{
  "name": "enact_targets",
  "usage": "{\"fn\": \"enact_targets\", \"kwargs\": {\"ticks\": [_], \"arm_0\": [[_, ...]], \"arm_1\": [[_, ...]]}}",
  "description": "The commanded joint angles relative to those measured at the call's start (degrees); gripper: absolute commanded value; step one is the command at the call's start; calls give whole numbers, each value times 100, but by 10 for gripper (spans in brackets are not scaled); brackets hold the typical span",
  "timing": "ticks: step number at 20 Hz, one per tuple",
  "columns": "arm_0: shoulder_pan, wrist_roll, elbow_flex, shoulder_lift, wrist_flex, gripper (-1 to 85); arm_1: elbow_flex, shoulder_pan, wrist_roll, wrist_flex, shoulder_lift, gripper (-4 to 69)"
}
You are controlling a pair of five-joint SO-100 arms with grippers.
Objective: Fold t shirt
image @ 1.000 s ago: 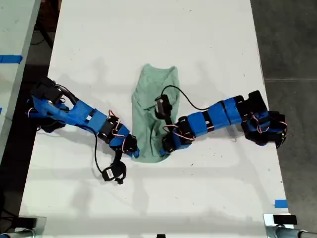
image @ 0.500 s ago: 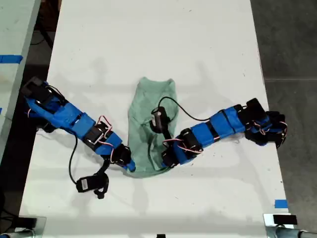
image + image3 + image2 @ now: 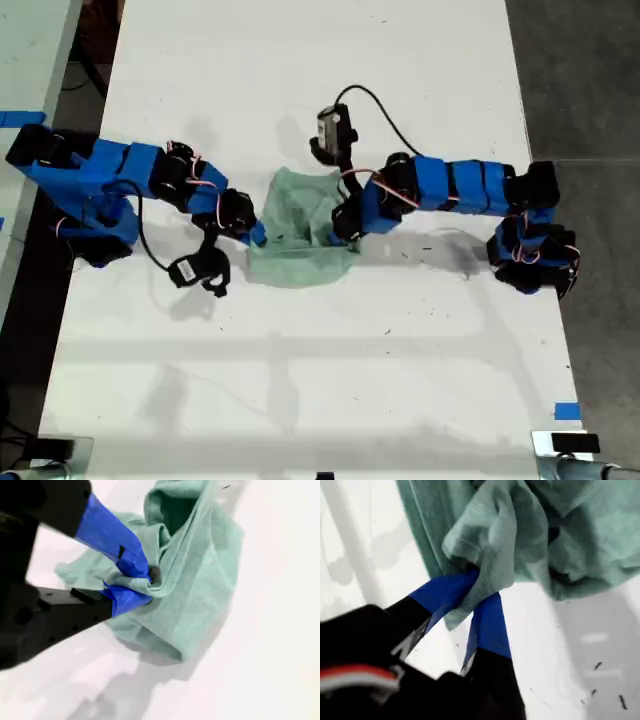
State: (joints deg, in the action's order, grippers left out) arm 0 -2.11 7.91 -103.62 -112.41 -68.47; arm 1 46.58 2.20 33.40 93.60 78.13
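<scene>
The pale mint-green t shirt [image 3: 300,235] lies bunched in a short, wrinkled heap at the middle of the white table. In the first wrist view my first gripper [image 3: 480,586] is shut on a fold of the t shirt [image 3: 560,530], which hangs lifted off the table. In the second wrist view my second gripper [image 3: 146,585] is shut on an edge of the t shirt [image 3: 200,580]. In the exterior view one blue arm's gripper [image 3: 255,233] holds the shirt's left side and the other arm's gripper [image 3: 345,225] its right side. I cannot tell which arm is which.
The white table [image 3: 300,80] stretches around the shirt. Camera modules on cables hang by the arms [image 3: 195,270] [image 3: 332,128]. A blue tape mark [image 3: 567,410] sits near the exterior view's right table edge, with grey floor [image 3: 590,80] beyond.
Both arms swung toward the top of the exterior view, carrying the shirt's lower end with them. The shirt went from a long strip to a short doubled heap.
</scene>
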Motion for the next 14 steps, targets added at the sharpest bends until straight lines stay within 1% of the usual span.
{"fn": "enact_targets", "kwargs": {"ticks": [1, 2, 3, 4, 5, 6, 7, 10, 11, 13, 14], "arm_0": [[-1468, -650, -571, -729, -290, -3], [-1881, -984, -589, -712, -316, 3], [-2250, -1283, -501, -598, -343, 51], [-2602, -1521, -378, -422, -422, 103], [-2909, -1740, -185, -176, -580, 135], [-3173, -2048, 26, 18, -738, 148], [-3401, -2382, 281, 114, -932, 154], [-3894, -2839, 1266, 44, -2074, 151], [-3990, -2909, 1441, -255, -2241, 145], [-4043, -2918, 1477, -1151, -2268, 133], [-3867, -2839, 1397, -1617, -2285, 126]], "arm_1": [[-246, 914, 694, 308, 519, 4], [-211, 1230, 958, 334, 466, 8], [-211, 1529, 1143, 404, 369, 39], [-167, 1802, 1318, 457, 281, 181], [-97, 2065, 1389, 527, 246, 299], [-79, 2303, 1521, 589, 255, 330], [-70, 2487, 1608, 650, 334, 326], [457, 2883, 1626, 694, 1151, 264], [756, 2997, 1591, 712, 1468, 248], [1705, 3252, 1441, 721, 2285, 235], [2268, 3296, 1389, 721, 2804, 234]]}}
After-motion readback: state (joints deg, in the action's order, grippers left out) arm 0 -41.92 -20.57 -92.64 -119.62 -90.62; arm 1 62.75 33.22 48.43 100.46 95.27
